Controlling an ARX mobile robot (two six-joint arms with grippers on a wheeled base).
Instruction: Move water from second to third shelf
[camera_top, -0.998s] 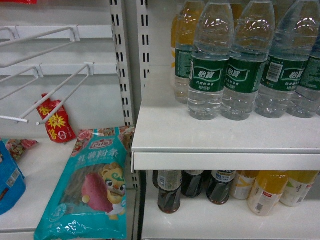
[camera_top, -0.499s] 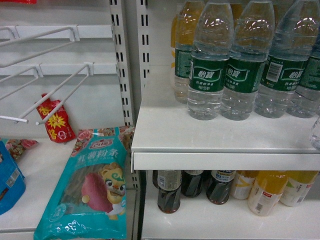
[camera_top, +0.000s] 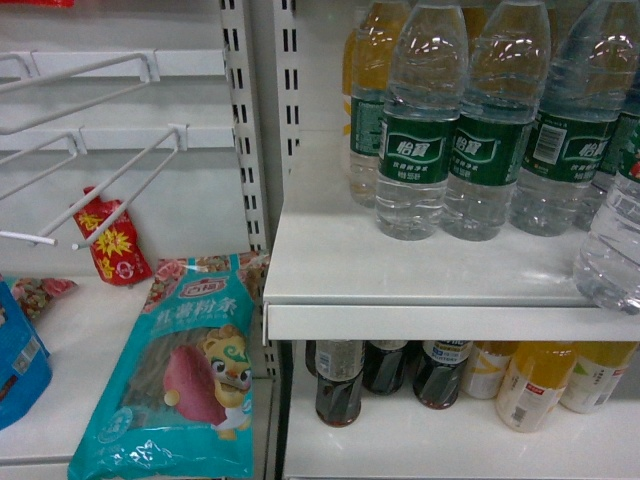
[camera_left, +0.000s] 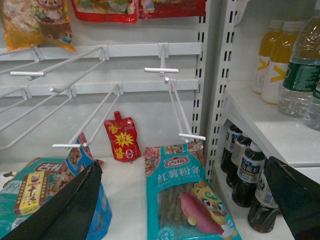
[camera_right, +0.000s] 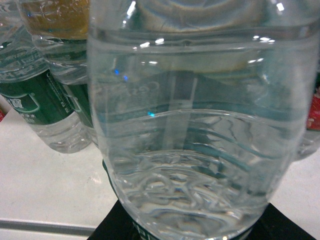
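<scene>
Water bottle (camera_top: 612, 240) upright at the right end of the white shelf (camera_top: 400, 270), just in front of the row of green-labelled bottles (camera_top: 470, 140). It fills the right wrist view, long axis vertical; right gripper's grip cannot be told. Left gripper (camera_left: 185, 200) spread, empty, well apart.

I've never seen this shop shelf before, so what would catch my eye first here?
A row of green-labelled water bottles stands on the upper right shelf, with one more water bottle at the right edge, filling the right wrist view. Left, a teal noodle packet lies under bare white hooks; dark drink bottles stand on the shelf below.
</scene>
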